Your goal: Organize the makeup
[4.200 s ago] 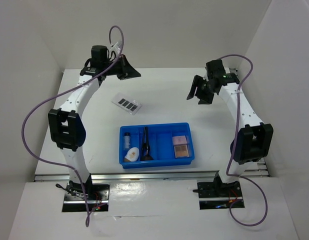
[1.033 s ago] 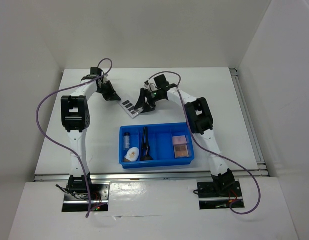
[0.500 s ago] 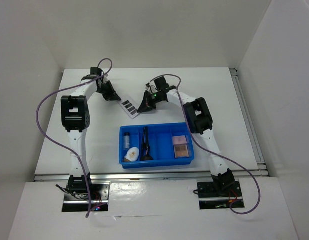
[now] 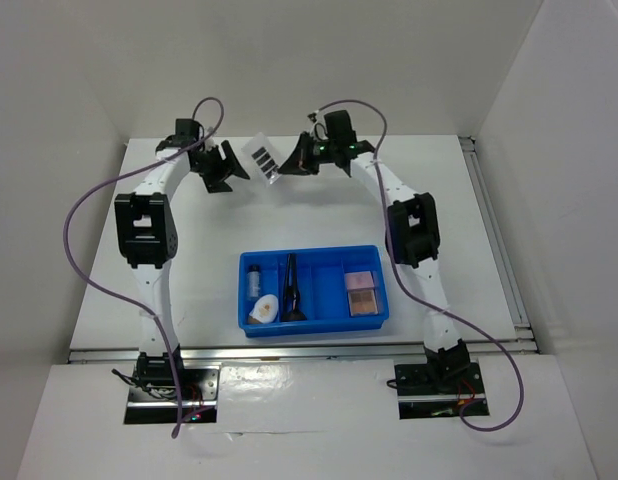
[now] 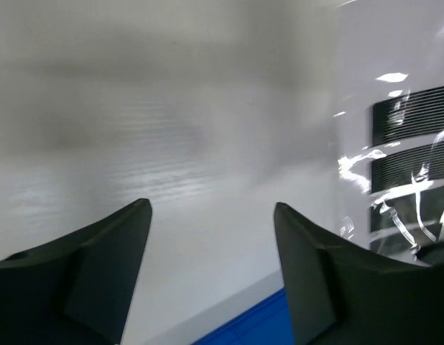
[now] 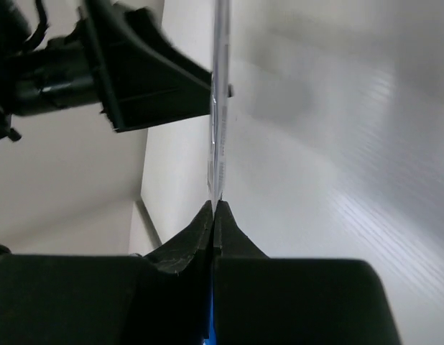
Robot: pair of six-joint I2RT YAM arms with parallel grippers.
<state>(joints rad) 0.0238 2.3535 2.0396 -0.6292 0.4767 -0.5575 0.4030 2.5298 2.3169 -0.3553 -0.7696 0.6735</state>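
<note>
The clear palette with dark pans (image 4: pixel 264 157) hangs above the far part of the table, with my right gripper (image 4: pixel 287 160) shut on its right edge. In the right wrist view the palette (image 6: pixel 219 108) is edge-on, rising straight out of the closed right gripper (image 6: pixel 215 206). My left gripper (image 4: pixel 227 166) stands open just left of the palette, apart from it. In the left wrist view the left gripper (image 5: pixel 211 212) holds nothing and the palette (image 5: pixel 409 165) is off to the right. The vial (image 4: pixel 255 278), white oval piece (image 4: pixel 264 308), brushes (image 4: pixel 291 290) and pink squares (image 4: pixel 361 292) lie in the blue tray (image 4: pixel 312 252).
The blue divided tray sits at the table's near middle, its compartment between the brushes and the squares unfilled. White walls close in the table at the back and both sides. The left gripper's black fingers (image 6: pixel 136 79) show close beside the palette in the right wrist view.
My right gripper shut on the palette and lifted it off the table toward the back. My left gripper opened and came down alongside.
</note>
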